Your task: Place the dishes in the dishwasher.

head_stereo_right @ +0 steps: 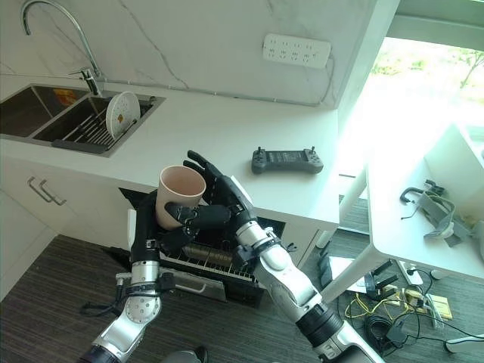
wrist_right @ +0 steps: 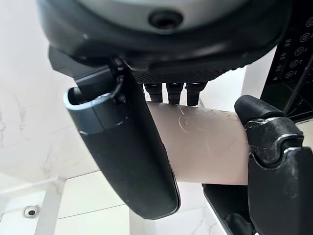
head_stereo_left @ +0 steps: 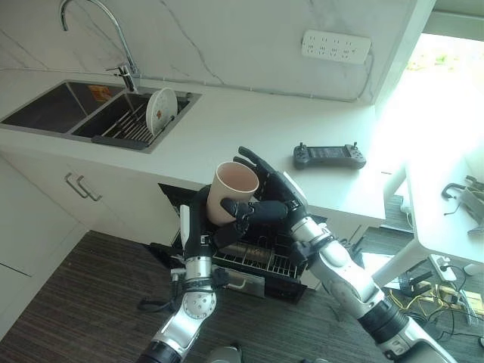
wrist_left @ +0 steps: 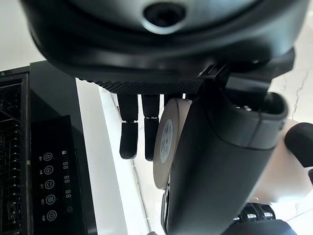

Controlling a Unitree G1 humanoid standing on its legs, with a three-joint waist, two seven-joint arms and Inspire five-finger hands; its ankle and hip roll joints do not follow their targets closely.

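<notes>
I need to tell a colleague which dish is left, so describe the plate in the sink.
Start at the curved faucet over the double sink. In the basin beside the counter, a wire rack holds the round white plate on edge, the sole dish there.

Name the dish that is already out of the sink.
The cup, held upright between both robot hands, left robot hand and right robot hand, above the open dishwasher. The plate stands on edge in the sink rack.

Harsh window glare at right
</notes>
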